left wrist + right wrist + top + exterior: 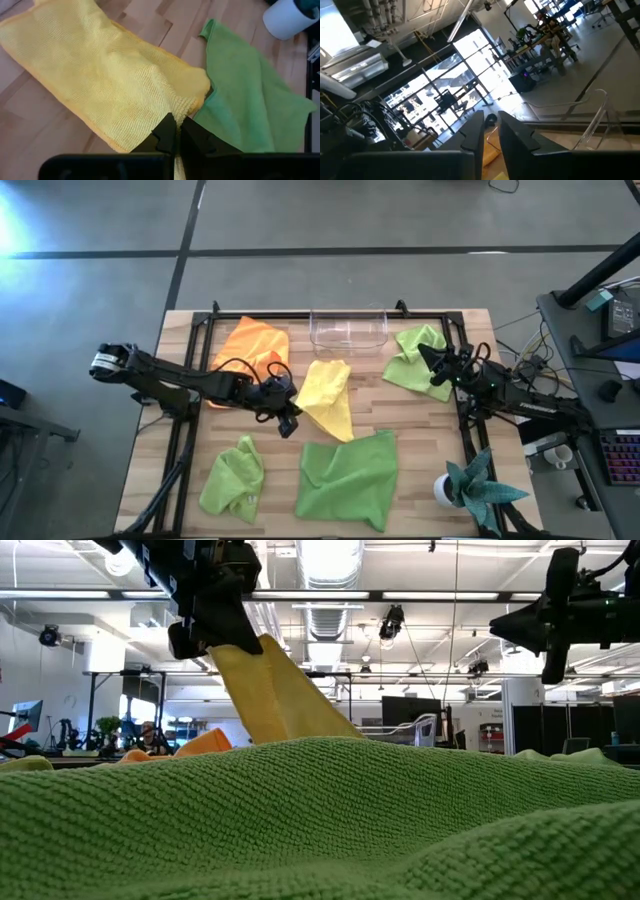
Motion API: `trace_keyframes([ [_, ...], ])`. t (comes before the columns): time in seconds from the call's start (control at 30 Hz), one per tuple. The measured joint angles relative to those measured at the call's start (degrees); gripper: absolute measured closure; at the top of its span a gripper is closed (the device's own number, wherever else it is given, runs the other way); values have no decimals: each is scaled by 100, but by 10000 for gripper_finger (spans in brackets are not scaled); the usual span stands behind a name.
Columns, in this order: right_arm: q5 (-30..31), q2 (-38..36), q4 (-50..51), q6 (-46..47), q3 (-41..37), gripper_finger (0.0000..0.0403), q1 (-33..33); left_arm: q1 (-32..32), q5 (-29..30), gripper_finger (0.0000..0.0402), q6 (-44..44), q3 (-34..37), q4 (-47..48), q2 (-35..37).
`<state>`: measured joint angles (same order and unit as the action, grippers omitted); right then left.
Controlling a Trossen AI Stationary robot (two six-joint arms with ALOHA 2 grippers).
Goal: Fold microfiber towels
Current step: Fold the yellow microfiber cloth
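left claw (287,423), mid-worktop (420,430), is clamped on a corner of the yellow towel (328,397), raising that edge, apparently to carry it over as a fold; the rest trails on the wood. right claw (432,364) hangs above the far-right lime towel (412,358), fingers slightly parted, holding nothing. orange towel (250,343) lies far left, two more lime towels (350,475) near. in the low view a green cloth hides the worktop, so the yellow towel's resting edge goes unseen.
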<state>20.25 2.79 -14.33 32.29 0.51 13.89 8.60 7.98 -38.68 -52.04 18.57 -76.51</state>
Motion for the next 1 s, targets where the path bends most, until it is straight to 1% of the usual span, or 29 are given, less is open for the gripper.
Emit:
trace_keyframes([
  [0.17, -244, 0, -55, 88, 0, 296, 0, 0, 8, 401, 1, -76, 3, 0],
  [0.3, -325, 0, -543, 88, 0, 262, 0, -2, 117, 401, 78, -170, -1, 2],
  [0.4, -573, 0, -1029, 80, 0, 248, 0, -41, 147, 401, 197, -242, 4, 2],
  [0.53, -1146, 0, -1282, 204, 0, 248, 0, -137, 152, 402, 203, -287, 4, 4],
  [0.63, -1374, 0, -1293, 514, 0, 252, 0, -206, 152, 401, 205, -309, 33, 4],
  [0.77, -1629, 2, -1288, 646, 5, 257, 0, -281, 152, 401, 210, -311, 105, 4],
  [0.9, -1771, 4, -833, 690, 329, 257, 0, -380, 152, 402, 212, -320, 221, 4],
  [1.0, -1999, 12, -39, 436, 750, 258, 0, -484, 152, 401, 213, -320, 221, 4],
])
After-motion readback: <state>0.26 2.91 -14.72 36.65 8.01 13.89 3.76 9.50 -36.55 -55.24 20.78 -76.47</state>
